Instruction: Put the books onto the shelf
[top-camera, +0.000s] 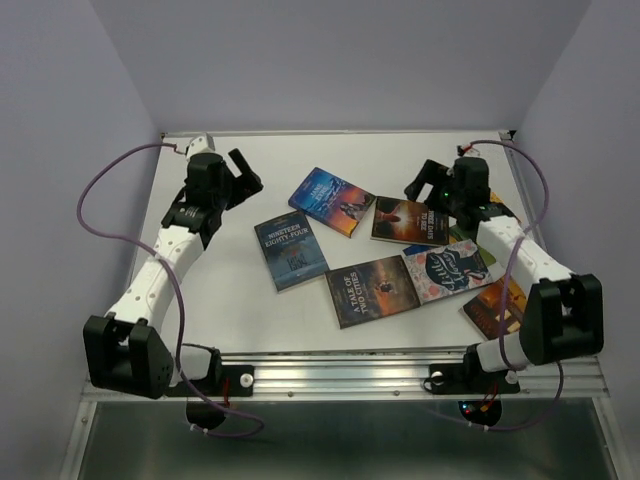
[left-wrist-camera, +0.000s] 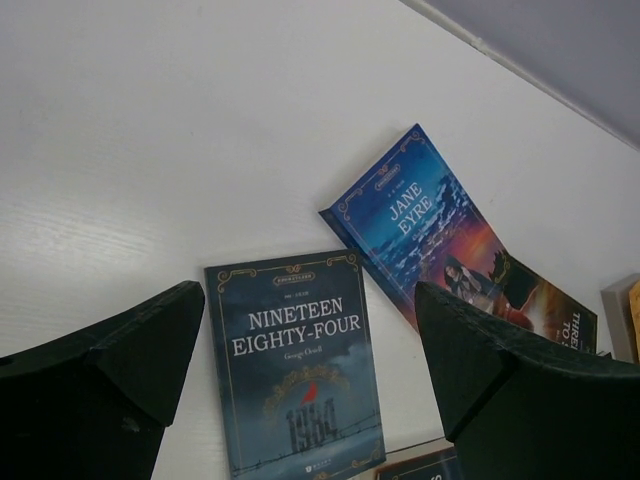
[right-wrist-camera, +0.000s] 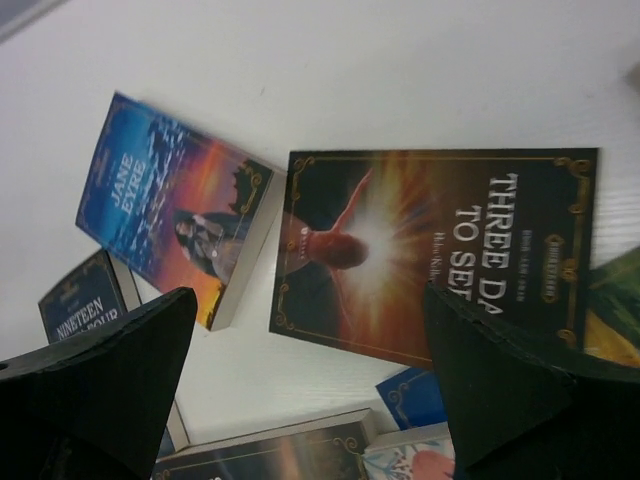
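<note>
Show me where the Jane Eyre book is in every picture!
Top external: the Jane Eyre book lies just above the picture's centre, the farthest book from the arm bases.
Left wrist: right of centre, tilted.
Right wrist: at the left, its title running sideways.
Shared landmark: the dark blue Nineteen Eighty-Four book lies close by it in all three views, lower centre in the left wrist view and lower left in the right wrist view.

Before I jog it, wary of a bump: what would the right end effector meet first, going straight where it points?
Likely the Three Days to See book, lying flat ahead of the right end effector; how far is unclear.
</note>
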